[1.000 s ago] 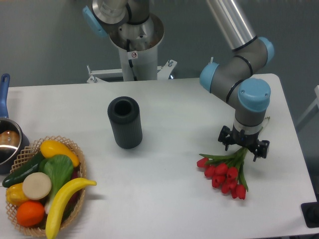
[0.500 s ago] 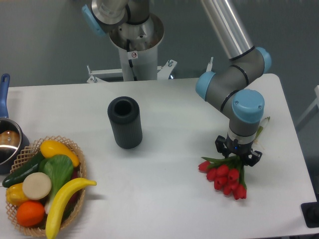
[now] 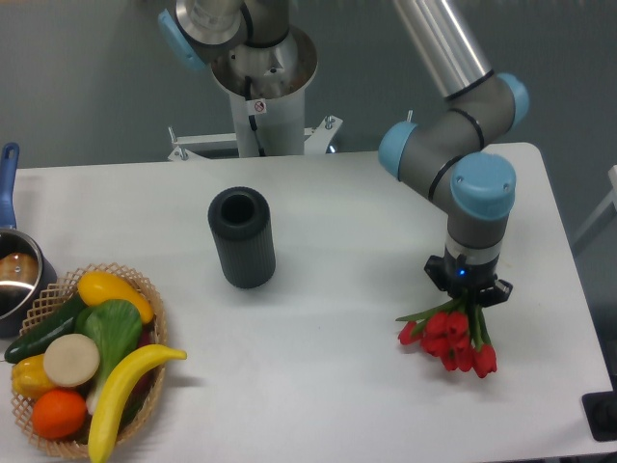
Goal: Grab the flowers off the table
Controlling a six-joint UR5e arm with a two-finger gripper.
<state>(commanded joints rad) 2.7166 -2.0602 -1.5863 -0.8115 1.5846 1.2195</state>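
Note:
The flowers (image 3: 451,338), a small bunch of red tulips with green stems and leaves, are at the right of the white table (image 3: 337,328). My gripper (image 3: 468,292) points straight down over the stem end and is shut on the stems. The red buds hang below and in front of it, bunched together, close over the tabletop. I cannot tell whether the buds touch the table. The stems' upper ends are hidden behind the gripper.
A dark ribbed cylinder (image 3: 242,237) stands upright at mid table. A wicker basket (image 3: 147,286) of fruit and vegetables sits at the front left, with a blue-handled pot (image 3: 13,271) behind it. The arm's base (image 3: 260,87) is at the back edge.
The gripper came down onto the stems and closed on them. The bunch has shifted right and drawn together under the gripper, and the stem tip behind the wrist no longer shows.

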